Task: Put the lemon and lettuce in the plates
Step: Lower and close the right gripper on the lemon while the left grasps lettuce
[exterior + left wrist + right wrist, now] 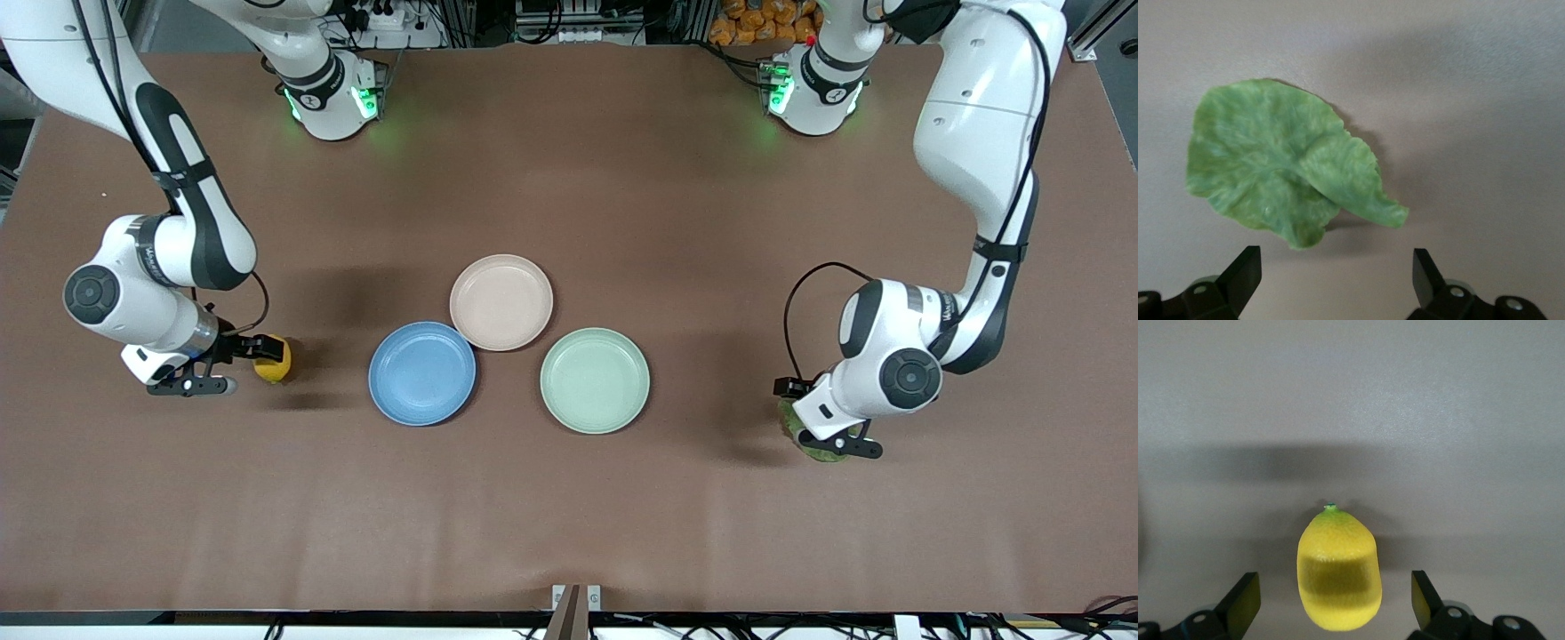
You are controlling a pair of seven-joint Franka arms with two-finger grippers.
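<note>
The smooth oval yellow lemon [1339,569], green tip pointing away, is seen low in the frame between the wide-open right gripper [1336,603]. The crinkly soft green lettuce leaf [1285,161] is spread flat on the brown bench [569,498] under the open left gripper [1337,280].

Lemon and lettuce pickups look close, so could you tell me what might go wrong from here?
The lemon is rounded and sits between the open right gripper fingers; a squeeze could roll it away. The lettuce lies thin on the table under the open left gripper, so fingers may close over it. The mint-green plate is nearest and could be chosen wrongly.
</note>
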